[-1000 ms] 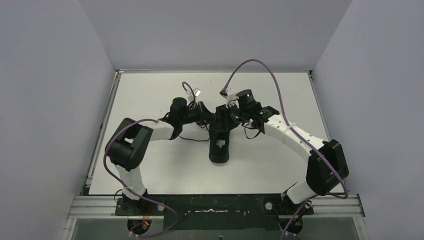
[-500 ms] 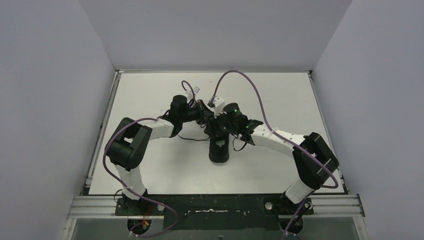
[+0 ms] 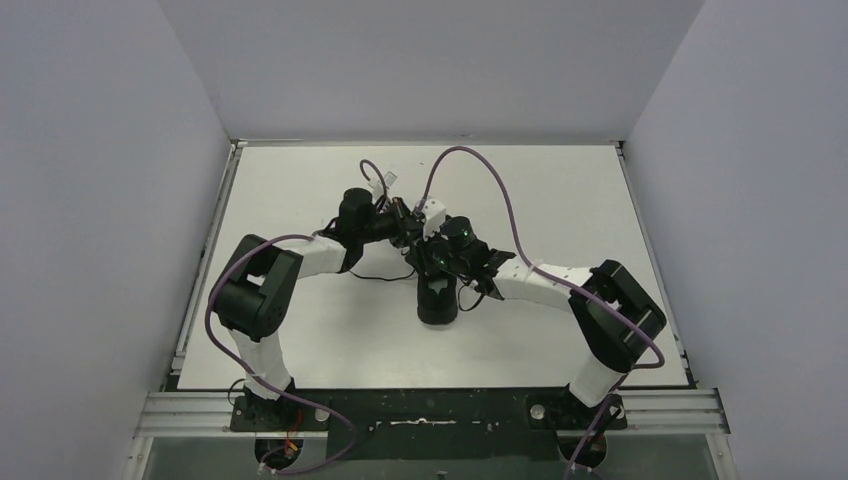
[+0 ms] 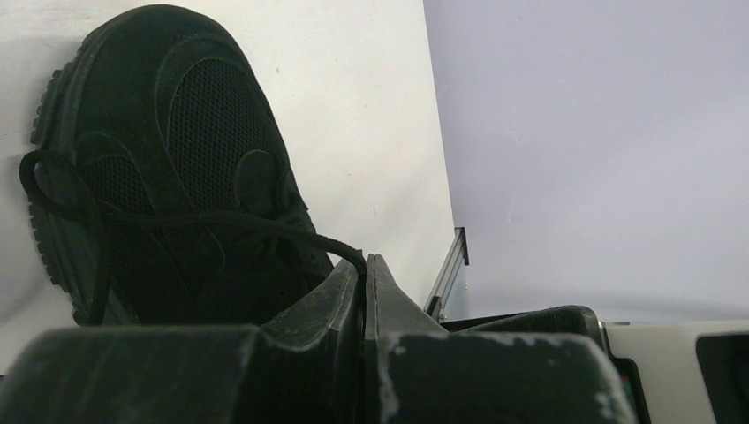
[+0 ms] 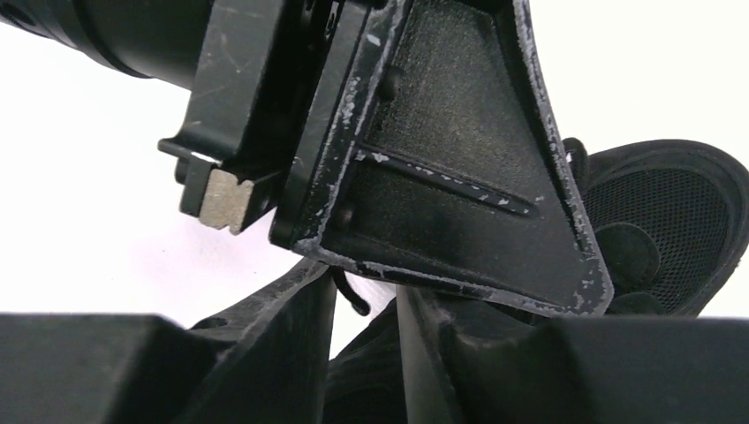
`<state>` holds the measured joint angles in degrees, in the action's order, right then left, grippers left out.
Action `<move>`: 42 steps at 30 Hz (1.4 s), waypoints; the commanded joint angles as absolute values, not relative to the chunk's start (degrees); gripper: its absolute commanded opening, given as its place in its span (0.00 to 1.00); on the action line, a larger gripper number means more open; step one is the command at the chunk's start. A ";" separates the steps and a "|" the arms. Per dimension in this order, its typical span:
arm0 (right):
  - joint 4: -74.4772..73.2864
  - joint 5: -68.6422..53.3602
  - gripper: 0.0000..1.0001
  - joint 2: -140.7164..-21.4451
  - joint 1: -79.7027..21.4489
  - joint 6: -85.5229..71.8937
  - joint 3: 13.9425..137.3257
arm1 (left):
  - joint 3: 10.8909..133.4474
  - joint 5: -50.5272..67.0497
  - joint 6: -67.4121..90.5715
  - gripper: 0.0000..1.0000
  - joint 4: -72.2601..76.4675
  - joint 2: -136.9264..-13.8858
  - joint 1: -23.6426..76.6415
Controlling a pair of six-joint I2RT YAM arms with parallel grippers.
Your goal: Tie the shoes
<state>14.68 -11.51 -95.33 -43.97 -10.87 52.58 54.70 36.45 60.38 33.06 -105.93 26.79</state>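
The black shoe [image 3: 437, 297] lies mid-table, its white patch showing inside the opening. In the left wrist view its mesh toe [image 4: 199, 132] fills the upper left. A thin black lace [image 4: 221, 216] runs slack from it into my left gripper [image 4: 364, 262], which is shut on the lace. My right gripper [image 3: 428, 258] hovers over the shoe's laced part, close under the left gripper [image 3: 406, 226]. The right wrist view has the right gripper [image 5: 366, 284] open by a narrow gap, with a short lace end [image 5: 353, 296] hanging between its fingertips. The left gripper's finger [image 5: 442, 168] looms just above.
A loose lace strand [image 3: 385, 276] trails on the white table left of the shoe. Purple cables [image 3: 490, 175] arc over both arms. Grey walls close in the table on three sides, with a metal rail [image 3: 205, 250] along the left edge.
The right arm has swung left, bringing its gripper over the shoe and up against the left gripper, and its jaws have narrowed. The left gripper has stayed shut and nearly still.
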 commanded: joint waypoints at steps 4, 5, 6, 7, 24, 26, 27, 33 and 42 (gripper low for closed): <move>16.52 -11.70 0.02 -96.23 -44.12 -12.19 53.57 | 57.66 39.20 59.38 0.00 35.37 -104.27 26.61; 12.30 -12.89 0.00 -94.90 -43.55 -13.53 54.93 | 57.84 39.35 59.41 0.00 35.40 -104.32 26.67; 6.54 -15.71 0.00 -93.31 -42.52 -15.63 57.30 | 57.91 39.36 59.37 0.00 35.15 -104.25 26.71; -4.28 -19.41 0.00 -91.20 -41.11 -18.12 60.35 | 58.00 39.44 59.08 0.00 34.97 -104.17 26.72; -61.21 -25.48 0.00 -93.96 -31.25 -15.08 91.52 | 55.44 35.47 56.46 0.00 31.58 -102.89 29.12; -59.85 -24.82 0.00 -95.20 -30.86 -12.30 92.67 | 55.48 35.44 56.28 0.00 31.75 -102.83 29.26; -60.02 -23.92 0.00 -95.87 -30.59 -11.23 93.37 | 55.65 35.64 55.88 0.00 31.95 -102.77 29.27; -61.40 -27.69 0.00 -97.69 -29.12 -1.01 100.34 | 57.64 38.28 51.17 0.00 28.64 -102.41 28.68; -62.57 -13.86 0.01 -96.19 -32.32 17.82 104.04 | 55.50 38.20 49.94 0.00 28.04 -100.03 28.39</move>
